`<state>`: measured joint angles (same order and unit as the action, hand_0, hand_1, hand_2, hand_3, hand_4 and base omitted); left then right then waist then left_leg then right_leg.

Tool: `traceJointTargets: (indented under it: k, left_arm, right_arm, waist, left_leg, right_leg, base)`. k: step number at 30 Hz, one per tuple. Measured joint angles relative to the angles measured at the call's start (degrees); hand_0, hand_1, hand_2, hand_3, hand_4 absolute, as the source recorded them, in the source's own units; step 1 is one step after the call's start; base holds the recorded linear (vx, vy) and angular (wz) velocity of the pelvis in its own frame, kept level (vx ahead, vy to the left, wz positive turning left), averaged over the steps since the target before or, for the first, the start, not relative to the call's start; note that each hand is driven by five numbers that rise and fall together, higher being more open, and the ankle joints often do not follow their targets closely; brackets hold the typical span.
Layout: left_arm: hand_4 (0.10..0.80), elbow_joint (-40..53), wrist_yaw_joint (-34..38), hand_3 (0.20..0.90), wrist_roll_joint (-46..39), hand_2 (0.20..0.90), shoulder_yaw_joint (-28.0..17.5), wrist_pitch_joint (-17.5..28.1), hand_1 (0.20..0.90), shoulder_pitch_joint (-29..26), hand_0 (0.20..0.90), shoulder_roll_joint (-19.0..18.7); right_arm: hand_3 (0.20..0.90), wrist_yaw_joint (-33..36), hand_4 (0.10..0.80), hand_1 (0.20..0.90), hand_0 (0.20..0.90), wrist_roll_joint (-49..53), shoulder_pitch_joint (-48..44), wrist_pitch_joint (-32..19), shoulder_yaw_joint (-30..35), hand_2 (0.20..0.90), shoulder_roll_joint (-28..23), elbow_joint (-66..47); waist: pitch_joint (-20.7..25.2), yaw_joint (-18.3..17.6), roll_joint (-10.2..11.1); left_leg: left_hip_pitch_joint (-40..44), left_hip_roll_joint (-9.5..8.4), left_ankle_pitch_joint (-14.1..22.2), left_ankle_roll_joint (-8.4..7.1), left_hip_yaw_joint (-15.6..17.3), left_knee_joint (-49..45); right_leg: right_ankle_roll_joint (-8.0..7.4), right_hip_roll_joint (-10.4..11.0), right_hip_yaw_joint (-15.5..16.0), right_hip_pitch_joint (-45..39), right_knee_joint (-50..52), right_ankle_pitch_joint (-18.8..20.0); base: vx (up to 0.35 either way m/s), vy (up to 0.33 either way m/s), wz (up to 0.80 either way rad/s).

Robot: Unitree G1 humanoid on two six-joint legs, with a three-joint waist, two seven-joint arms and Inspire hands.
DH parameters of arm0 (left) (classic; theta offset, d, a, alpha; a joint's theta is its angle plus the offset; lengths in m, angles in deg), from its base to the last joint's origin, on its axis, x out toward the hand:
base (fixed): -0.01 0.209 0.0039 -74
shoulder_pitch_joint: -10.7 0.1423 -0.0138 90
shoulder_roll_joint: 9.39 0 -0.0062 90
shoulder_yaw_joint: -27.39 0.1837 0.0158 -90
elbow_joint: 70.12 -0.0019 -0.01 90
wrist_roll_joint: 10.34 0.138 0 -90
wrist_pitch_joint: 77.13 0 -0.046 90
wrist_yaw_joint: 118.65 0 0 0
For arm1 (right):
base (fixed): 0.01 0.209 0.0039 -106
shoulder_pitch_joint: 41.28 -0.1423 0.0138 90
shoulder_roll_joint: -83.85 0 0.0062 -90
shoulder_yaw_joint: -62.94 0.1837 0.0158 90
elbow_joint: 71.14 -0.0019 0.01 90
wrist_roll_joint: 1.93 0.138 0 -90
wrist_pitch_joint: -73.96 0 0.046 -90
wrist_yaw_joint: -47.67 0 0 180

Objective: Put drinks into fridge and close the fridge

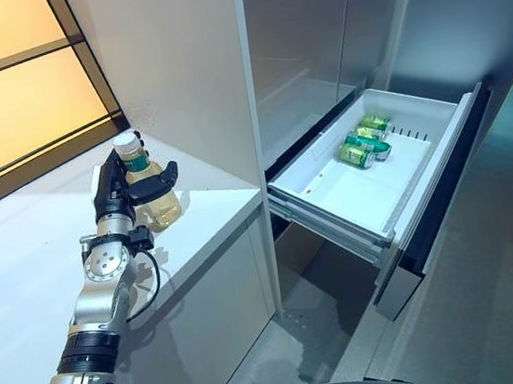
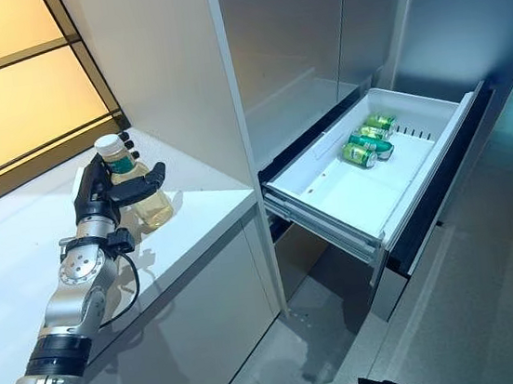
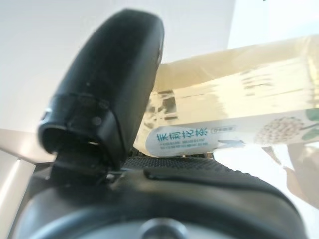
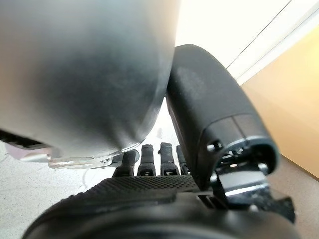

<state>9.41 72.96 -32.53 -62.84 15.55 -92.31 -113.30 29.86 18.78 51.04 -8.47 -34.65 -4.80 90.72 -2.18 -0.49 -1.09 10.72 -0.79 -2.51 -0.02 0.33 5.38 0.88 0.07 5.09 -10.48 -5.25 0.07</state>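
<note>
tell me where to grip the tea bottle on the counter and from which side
Probably round the wide lower body of the tea bottle, from the side, not by its narrow capped neck. It stands upright on the counter near the wall, so a sideways wrap suits it. The left hand already has thumb and fingers curled round the body that way.

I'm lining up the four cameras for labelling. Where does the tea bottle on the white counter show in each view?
Left eye view: bottle at left of centre on the counter, the left hand wrapped round it.
Right eye view: bottle at left, same grasp.
Left wrist view: bottle lies across the picture past the thumb.
Right wrist view: not in it.
Shared landmark: the open drawer holding green cans, in both eye views.
</note>
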Motion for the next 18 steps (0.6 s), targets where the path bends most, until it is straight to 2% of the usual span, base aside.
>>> traceJointTargets:
  k: [9,12,18]
  left_arm:
    - [0.100,-0.1,0.1,0.200,-1.7,0.300,0.0,1.1,0.300,0.1,0.300,0.5]
    - [0.100,-0.1,-0.4,0.200,-5.3,0.300,0.0,2.3,0.300,0.3,0.300,1.8]
    - [0.100,0.5,-5.1,0.200,-18.6,0.300,-0.1,4.0,0.300,1.5,0.300,5.5]
  right_arm:
    - [0.900,0.0,0.800,0.900,0.900,0.0,0.0,0.0,0.0,0.900,0.0,0.0]
    - [0.900,0.0,0.800,0.900,0.900,-0.1,0.0,0.0,0.0,0.900,0.0,0.0]
    - [0.900,0.0,0.800,0.900,0.900,-0.1,0.0,-0.2,0.0,0.900,0.1,-0.2]
  waist:
    - [0.0,0.0,0.0]
    - [0.0,0.2,0.1]
    - [0.0,0.3,0.3]
  left_leg:
    - [0.0,0.01,0.0,0.00,0.1,0.0]
    - [0.0,0.00,0.0,0.00,0.1,0.0]
    - [0.0,-0.01,0.0,0.01,0.0,0.0]
  right_leg:
    - [0.00,0.0,0.0,0.0,0.0,0.0]
    - [0.00,0.0,0.0,0.1,0.0,0.0]
    - [-0.01,0.0,0.0,0.1,0.0,0.0]
  base:
    - [0.000,0.000,0.00]
    - [0.000,0.000,0.00]
    - [0.000,0.000,0.00]
